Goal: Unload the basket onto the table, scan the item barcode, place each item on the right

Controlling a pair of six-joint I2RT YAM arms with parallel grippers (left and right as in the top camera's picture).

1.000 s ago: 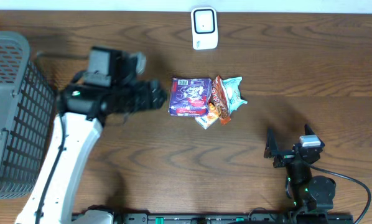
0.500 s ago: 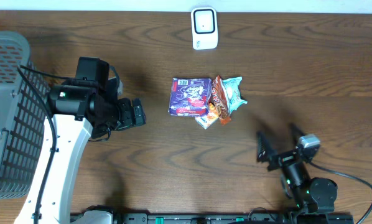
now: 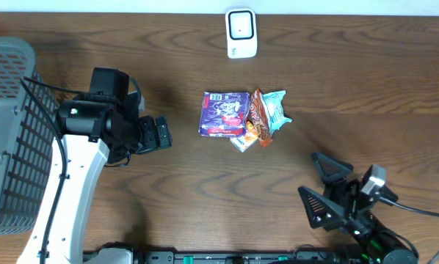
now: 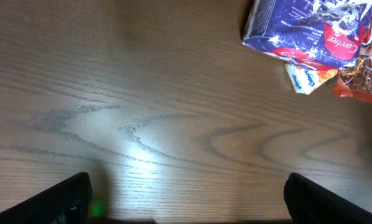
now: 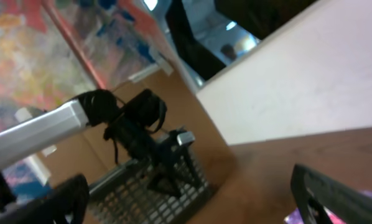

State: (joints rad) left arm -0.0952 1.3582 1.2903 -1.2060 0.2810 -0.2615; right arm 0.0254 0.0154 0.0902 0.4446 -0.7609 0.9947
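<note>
A heap of snack packets lies mid-table: a purple packet [image 3: 224, 114] [image 4: 310, 28], a brown-orange packet [image 3: 257, 117] [image 4: 354, 81], a teal one [image 3: 277, 108] and a small white-orange one [image 3: 241, 142] [image 4: 305, 76]. The white scanner [image 3: 241, 33] stands at the far edge. My left gripper [image 3: 165, 133] [image 4: 189, 208] is open and empty, left of the purple packet and apart from it. My right gripper [image 3: 311, 176] [image 5: 192, 205] is open and empty near the front right, below the heap and pointing left.
A grey wire basket [image 3: 14, 132] [image 5: 155, 180] fills the left edge, right beside the left arm [image 3: 80, 169]. Bare wood separates the left gripper from the packets. The right wrist view looks across the table at the basket and the room behind.
My left gripper has drawn back left and slightly forward, away from the purple packet, its jaws spreading wider. The right arm has risen and moved slightly toward the front edge, its fingers now pointing left.
</note>
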